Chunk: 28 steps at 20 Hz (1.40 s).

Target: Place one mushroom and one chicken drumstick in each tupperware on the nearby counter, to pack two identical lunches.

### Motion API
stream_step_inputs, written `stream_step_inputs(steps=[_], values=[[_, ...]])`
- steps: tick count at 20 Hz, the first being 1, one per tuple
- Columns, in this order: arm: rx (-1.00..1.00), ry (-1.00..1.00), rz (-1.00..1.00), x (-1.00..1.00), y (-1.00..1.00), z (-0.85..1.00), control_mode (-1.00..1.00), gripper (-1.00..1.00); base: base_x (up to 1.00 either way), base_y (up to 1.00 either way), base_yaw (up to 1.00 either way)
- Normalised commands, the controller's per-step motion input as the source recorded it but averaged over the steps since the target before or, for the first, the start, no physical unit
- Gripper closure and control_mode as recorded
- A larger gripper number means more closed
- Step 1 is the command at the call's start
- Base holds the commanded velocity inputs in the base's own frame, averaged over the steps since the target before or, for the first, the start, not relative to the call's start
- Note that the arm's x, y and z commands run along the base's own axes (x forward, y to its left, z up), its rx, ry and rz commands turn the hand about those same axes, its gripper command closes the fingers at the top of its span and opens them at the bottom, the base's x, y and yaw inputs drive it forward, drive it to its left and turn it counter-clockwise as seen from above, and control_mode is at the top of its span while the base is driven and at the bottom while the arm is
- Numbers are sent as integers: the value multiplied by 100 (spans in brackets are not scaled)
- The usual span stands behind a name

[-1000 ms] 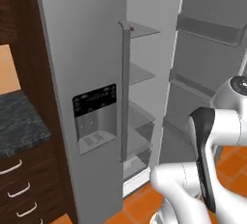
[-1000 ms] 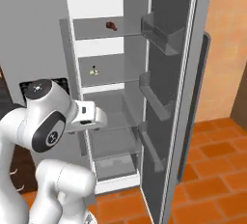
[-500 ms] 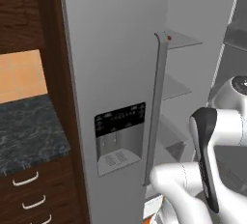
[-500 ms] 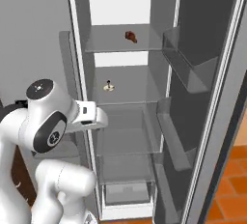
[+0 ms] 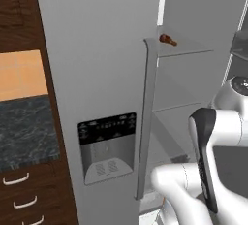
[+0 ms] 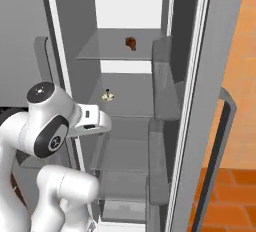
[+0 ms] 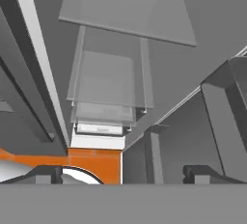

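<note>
- Open fridge [image 6: 125, 141]: tall, smooth grey cabinet with thin, translucent, glassy shelves; door bins crowding the right side, so best approached straight in between the closed left door and those bins.
- Closed left door [image 5: 101, 73]: flat matte grey, a long vertical bar handle, a dark dispenser panel set low.
- Tabletop [image 5: 24, 132]: black-grey marbled stone, dark wooden drawer fronts with curved silver pulls below; lies to the left of the fridge, well apart from the food.
- Tool [image 7: 123, 172]: fingers spread wide, holding nothing, low in front of the open compartment; wants raising to shelf height and levelling before reaching in.
- Drumstick [image 6: 131, 43]: small, reddish-brown, lumpy, on the upper shelf around the middle of its depth; probably rolls if nudged, so worth closing across the thick end.
- Mushroom [image 6: 107, 95]: tiny, beige, rounded cap, on the shelf below; likely soft, calls for a light pinch.
</note>
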Motion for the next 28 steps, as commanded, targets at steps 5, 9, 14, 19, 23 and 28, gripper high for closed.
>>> stream_step_inputs(steps=[5,9,14,19,23,28], values=[[0,0,0,0,0,0,100,-100,61,-2,27],[0,0,0,0,0,0,100,-100,51,-27,31],[0,0,0,0,0,0,100,-100,32,-41,28],[0,0,0,0,0,0,100,-100,9,-52,22],[0,0,0,0,0,0,100,-100,4,-23,15],[0,0,0,5,0,-5,-100,-100,11,0,3]])
